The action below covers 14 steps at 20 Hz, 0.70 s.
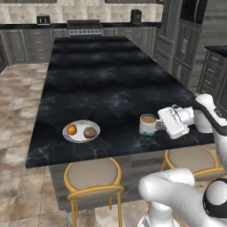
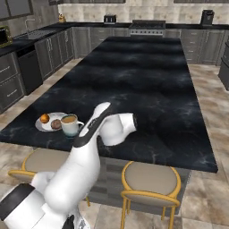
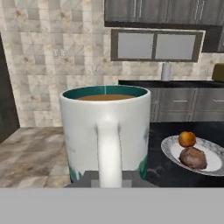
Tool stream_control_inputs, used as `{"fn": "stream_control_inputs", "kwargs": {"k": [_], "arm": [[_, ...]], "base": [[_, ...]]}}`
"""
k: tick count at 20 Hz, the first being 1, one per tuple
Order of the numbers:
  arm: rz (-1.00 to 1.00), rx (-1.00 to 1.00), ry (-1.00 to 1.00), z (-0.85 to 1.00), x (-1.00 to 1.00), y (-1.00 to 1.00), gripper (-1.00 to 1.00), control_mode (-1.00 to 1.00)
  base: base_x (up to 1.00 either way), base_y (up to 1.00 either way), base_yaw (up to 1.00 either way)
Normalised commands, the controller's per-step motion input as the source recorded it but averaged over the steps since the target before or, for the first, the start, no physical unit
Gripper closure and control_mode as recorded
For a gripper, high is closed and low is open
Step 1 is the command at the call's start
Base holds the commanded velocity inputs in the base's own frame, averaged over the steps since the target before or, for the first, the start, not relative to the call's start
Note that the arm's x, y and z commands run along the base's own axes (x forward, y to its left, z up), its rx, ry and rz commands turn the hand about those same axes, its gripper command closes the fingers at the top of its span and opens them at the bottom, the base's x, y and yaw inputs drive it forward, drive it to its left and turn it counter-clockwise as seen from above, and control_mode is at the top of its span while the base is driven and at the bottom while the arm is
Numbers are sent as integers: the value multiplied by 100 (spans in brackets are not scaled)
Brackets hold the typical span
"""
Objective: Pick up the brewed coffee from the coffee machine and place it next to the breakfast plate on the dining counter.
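Placing step: the pincer [image 1: 156, 126] grips the small white teal-banded coffee mug [image 1: 148, 125] by its handle above the black marble surface [image 1: 111, 80] (upright, seemingly), so next carry it closer to the round grey-white breakfast plate [image 1: 81, 131] lying at its 9 o'clock.

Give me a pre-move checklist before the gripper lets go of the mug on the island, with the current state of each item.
1. Mug over the dining counter, not past its edge: ok.
2. Mug upright, coffee level inside: ok.
3. Mug base resting on the marble: not yet; it is held above the surface.
4. Mug next to the breakfast plate: not yet; they only line up in the right base view; the left base view shows a clear gap between them.
5. Orange and bun clear of the mug: ok.
6. Gripper at the handle side of the mug, its fingers closed on it: ok.
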Motion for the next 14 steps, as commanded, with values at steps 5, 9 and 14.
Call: {"fn": "stream_control_inputs", "kwargs": {"k": [5,9,14], "arm": [[-9,0,3,-66,93,67,100,-100],[-2,-3,0,-39,82,18,100,-100],[-1,-9,0,-28,57,1,100,-100]], "base": [[0,0,0],[0,0,0],[0,0,0]]}}
